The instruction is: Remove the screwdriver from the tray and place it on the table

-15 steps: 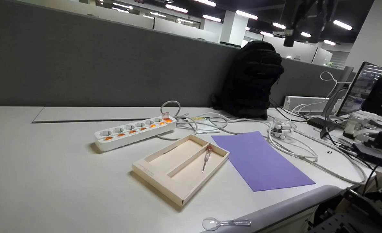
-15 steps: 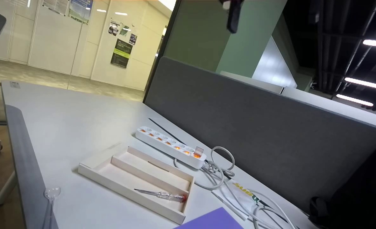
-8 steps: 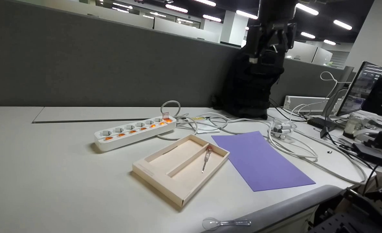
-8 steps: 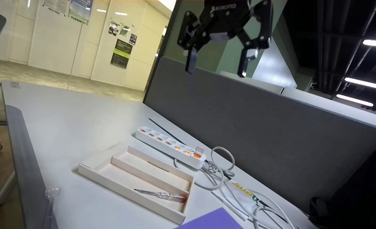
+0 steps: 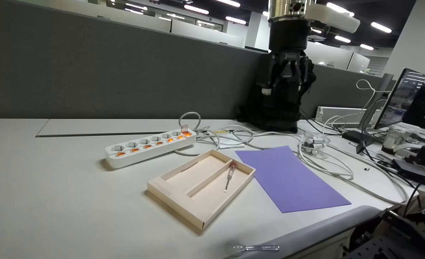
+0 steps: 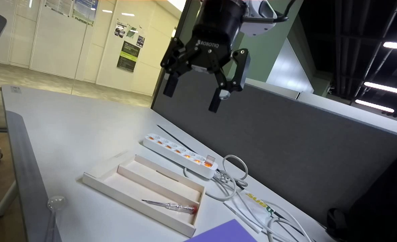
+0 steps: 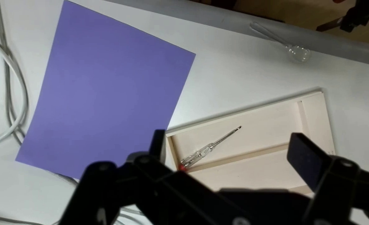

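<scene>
On the pale table (image 5: 72, 194), in an exterior view, logging a purple sheet (image 5: 291, 180) to the right. Just left of the sheet, logging the wooden tray (image 5: 183, 201), lying askew and being split lengthwise by a divider (image 5: 209, 178). Above, logging the gripper (image 6: 190, 101), hanging well apart from the tray, holding nothing, having fingers (image 6: 214, 101) spread wide. Inside the tray, logging the screwdriver (image 5: 229, 176), lying roughly lengthwise in the right compartment with handle (image 5: 231, 168) at the far end. In the wrist view, showing below, between the fingers, closer to the one on the left, and slanting, running more along the gap than across it. So probably needing a wrist turn while coming down, before closing across the shaft (image 7: 227, 136). Possibly being cramped by the divider, lying right beside the handle end.
</scene>
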Available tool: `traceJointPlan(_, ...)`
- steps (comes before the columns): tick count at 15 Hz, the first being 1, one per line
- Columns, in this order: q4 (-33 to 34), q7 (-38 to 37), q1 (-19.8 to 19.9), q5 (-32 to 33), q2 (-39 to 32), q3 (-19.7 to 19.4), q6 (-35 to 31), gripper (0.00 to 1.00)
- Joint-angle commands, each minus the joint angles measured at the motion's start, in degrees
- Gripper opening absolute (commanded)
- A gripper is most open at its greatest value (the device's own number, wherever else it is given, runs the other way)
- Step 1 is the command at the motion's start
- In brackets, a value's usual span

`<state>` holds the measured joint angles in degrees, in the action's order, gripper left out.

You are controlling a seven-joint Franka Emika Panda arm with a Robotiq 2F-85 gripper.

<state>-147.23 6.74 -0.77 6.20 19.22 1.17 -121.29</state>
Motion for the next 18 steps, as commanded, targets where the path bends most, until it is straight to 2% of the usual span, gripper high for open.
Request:
traceJointPlan(1,0.06,-0.05,-0.27,0.13,-0.01,-0.27,0.09,1.00)
traceJointPlan(3,0.06,-0.01,-0.27,0.18,0.00,-0.27,0.09,1.00)
traceJointPlan(7,-1.11,-3.55,-0.25,-2.32,-2.73,-0.13,-8.22,1.00)
traceJointPlan(12,-1.01,-4.61,-0.38,-4.17,-10.12,0.18,-18.33,1.00)
traceJointPlan(18,-0.70,-8.49,-0.09,-3.34,-19.12,0.35,-29.77,1.00)
